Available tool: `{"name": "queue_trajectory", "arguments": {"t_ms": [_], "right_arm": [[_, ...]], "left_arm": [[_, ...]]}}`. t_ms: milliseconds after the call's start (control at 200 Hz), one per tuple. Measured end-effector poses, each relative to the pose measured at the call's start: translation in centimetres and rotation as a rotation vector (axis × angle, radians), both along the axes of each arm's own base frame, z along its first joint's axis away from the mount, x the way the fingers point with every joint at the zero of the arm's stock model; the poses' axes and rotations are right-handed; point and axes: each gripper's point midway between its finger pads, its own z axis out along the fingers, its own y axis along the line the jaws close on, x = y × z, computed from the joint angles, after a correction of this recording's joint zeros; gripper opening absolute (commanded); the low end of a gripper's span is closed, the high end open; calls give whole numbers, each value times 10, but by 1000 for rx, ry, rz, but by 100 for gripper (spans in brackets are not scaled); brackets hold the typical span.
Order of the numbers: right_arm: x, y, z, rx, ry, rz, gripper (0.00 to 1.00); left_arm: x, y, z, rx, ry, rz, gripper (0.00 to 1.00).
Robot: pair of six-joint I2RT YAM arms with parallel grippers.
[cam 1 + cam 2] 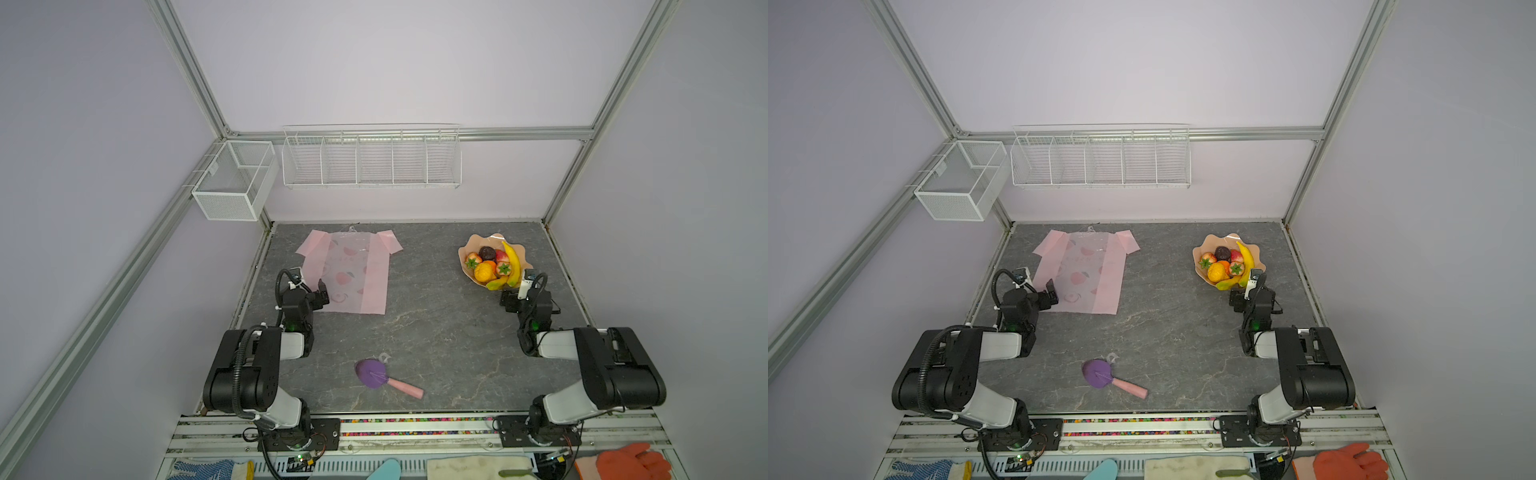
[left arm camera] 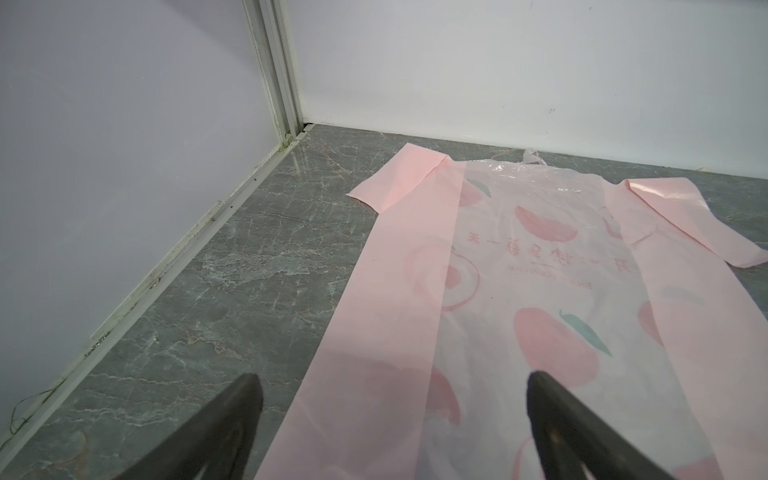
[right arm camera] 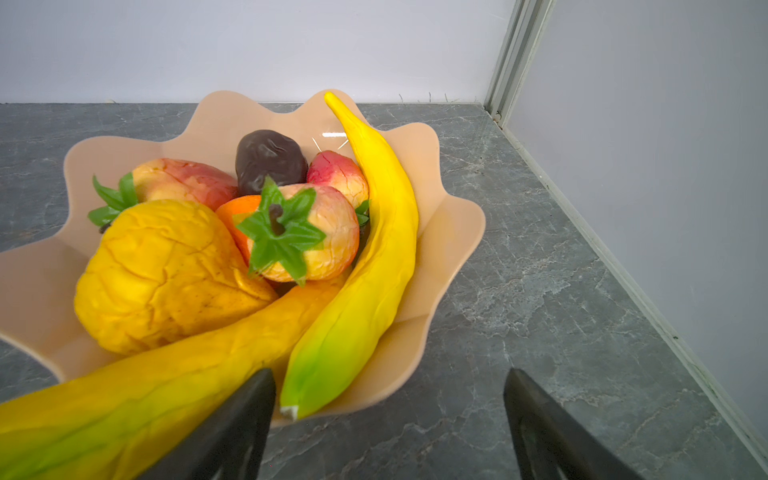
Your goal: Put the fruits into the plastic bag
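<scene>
The plastic bag (image 1: 349, 270) (image 1: 1084, 270) lies flat at the back left, pale pink with a clearer peach-printed middle (image 2: 540, 291). My left gripper (image 1: 322, 293) (image 2: 390, 390) hovers open over the bag's near left corner, holding nothing. The fruits (image 1: 492, 264) (image 1: 1227, 264) are piled in a peach wavy-edged bowl (image 3: 457, 232). They are two bananas (image 3: 374, 249), a yellow-orange crinkled fruit (image 3: 162, 274), an orange, some red-and-yellow fruits and a dark ball (image 3: 268, 160). My right gripper (image 1: 512, 296) (image 3: 390, 378) stands open just short of the bowl's near rim, one finger beside a banana's green tip.
A purple round-headed tool with a pink handle (image 1: 376, 374) lies near the table's front middle. A wire rack (image 1: 372, 160) hangs on the back wall and a mesh basket (image 1: 235, 178) on the left wall. Walls close in behind the bag and right of the bowl. Gloves (image 1: 623, 463) lie beyond the front rail.
</scene>
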Motion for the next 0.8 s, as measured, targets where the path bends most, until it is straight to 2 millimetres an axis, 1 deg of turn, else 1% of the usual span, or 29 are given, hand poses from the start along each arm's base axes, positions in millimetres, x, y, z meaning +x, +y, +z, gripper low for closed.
{"name": "queue_trajectory", "arguments": {"t_ms": [200,275,325,375,440,500,555,600,635,715,800], "right_arm": [[0,0,1,-9,-1,-8,88],[-2,2,5,-25,24,-16,88],[-2,6,16,-28,35,-16,88],[-1,10,37,-24,10,-7,88],[-4,17,68,-12,-43,7,89],[-11,21,88,4,-73,18,89],[-18,25,98,26,-77,32,88],[-25,28,101,49,-64,41,88],[-30,30,102,70,-46,46,88],[-41,37,104,132,5,63,88],[-50,49,108,201,66,93,88]], "left_arm": [[0,-4,0,9,3,-24,99],[-3,-6,8,21,2,-33,99],[-7,-8,22,25,-14,-43,99],[-10,-11,42,23,-45,-60,99],[-12,-18,77,8,-107,-91,99],[-14,-26,106,-16,-155,-113,99],[-16,-39,128,-46,-178,-147,99],[-17,-51,138,-72,-175,-176,99],[-17,-63,143,-102,-159,-201,99],[-10,-90,143,-172,-78,-254,100],[11,-126,136,-217,61,-293,99]]}}
